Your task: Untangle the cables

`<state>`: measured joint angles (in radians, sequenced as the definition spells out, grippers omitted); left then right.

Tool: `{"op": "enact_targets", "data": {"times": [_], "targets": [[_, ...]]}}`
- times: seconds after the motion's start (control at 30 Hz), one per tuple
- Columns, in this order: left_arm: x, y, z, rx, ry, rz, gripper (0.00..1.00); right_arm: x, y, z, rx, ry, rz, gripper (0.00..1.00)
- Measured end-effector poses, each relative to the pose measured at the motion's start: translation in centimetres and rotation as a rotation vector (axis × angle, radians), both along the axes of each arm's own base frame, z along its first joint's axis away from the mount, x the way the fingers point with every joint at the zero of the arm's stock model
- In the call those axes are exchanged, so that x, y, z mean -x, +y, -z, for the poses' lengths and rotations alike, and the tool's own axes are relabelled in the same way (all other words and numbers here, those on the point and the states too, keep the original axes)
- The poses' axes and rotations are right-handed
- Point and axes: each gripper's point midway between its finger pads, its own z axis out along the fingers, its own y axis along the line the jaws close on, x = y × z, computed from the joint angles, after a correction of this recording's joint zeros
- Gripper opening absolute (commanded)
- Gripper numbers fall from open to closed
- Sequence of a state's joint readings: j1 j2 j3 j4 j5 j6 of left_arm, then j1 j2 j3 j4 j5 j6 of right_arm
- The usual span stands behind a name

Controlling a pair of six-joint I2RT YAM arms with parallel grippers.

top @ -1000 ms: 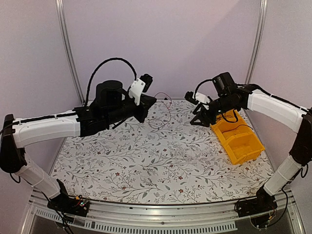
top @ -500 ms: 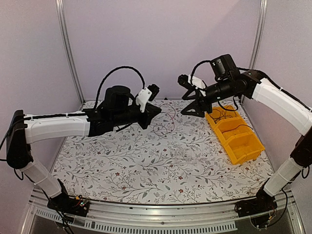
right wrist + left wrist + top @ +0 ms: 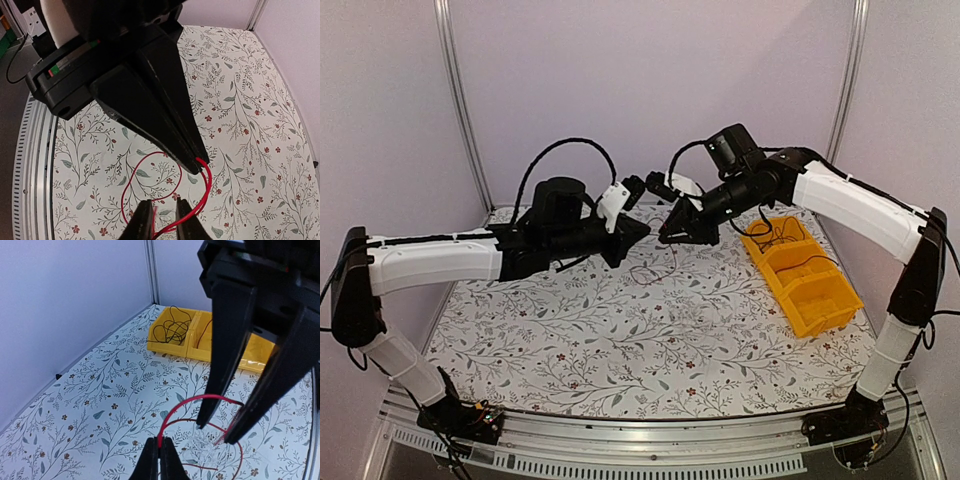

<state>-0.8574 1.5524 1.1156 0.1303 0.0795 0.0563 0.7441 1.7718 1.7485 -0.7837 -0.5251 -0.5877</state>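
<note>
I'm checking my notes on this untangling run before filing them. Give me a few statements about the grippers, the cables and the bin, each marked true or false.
1. The left gripper is shut on the red cable. True.
2. The right gripper is clamped on a black cable. False: its jaws stand apart, with the red cable running between them.
3. The yellow bin has black cables in it. True.
4. The yellow bin stands on the left arm's side of the table. False: it stands on the right arm's side.
5. The red cable lies coiled inside the bin. False: it hangs in loops over the table between the two grippers.
</note>
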Motion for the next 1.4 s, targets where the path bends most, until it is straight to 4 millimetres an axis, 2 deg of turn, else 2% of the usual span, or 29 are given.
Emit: {"op": "enact_targets", "data": {"times": [0.2,0.23,0.33,0.4,0.47,0.63,0.7,0.9,1.07,1.27,1.4], "targets": [[0.1,0.0,-0.2,0.006,0.001,0.006,0.01,-0.1,0.0,-0.1,-0.007,0.017,0.020,0.00],[0.1,0.0,-0.2,0.007,0.002,0.005,0.04,0.0,0.1,-0.2,-0.009,0.020,0.020,0.00],[0.1,0.0,-0.2,0.014,0.008,0.001,0.25,0.5,0.1,-0.9,-0.029,0.035,0.008,0.00],[0.1,0.0,-0.3,0.020,0.012,-0.003,0.32,1.0,0.1,-1.9,-0.056,0.039,-0.006,0.00],[0.1,0.0,-0.3,0.026,0.020,-0.005,0.36,1.6,-0.1,-3.4,-0.086,0.031,-0.017,0.00],[0.1,-0.1,-0.3,0.034,0.031,-0.004,0.37,2.3,-0.8,-7.2,-0.144,-0.037,-0.014,0.00],[0.2,-0.1,-0.2,0.035,0.031,-0.003,0.37,2.3,-1.0,-7.7,-0.150,-0.053,-0.009,0.00],[0.3,0.0,0.4,0.033,0.048,-0.003,0.32,2.0,-1.2,-7.7,-0.140,-0.070,0.005,0.00],[0.2,-0.2,1.0,0.035,0.076,-0.010,0.44,2.0,-1.2,-7.7,-0.137,-0.073,0.006,0.00],[-0.8,-1.1,3.3,0.028,0.196,-0.026,0.47,1.6,-1.3,-7.4,-0.124,-0.088,0.017,0.00],[-1.3,-0.7,4.4,0.046,0.283,-0.040,0.52,1.3,-1.6,-6.4,-0.094,-0.100,0.027,0.00]]}}
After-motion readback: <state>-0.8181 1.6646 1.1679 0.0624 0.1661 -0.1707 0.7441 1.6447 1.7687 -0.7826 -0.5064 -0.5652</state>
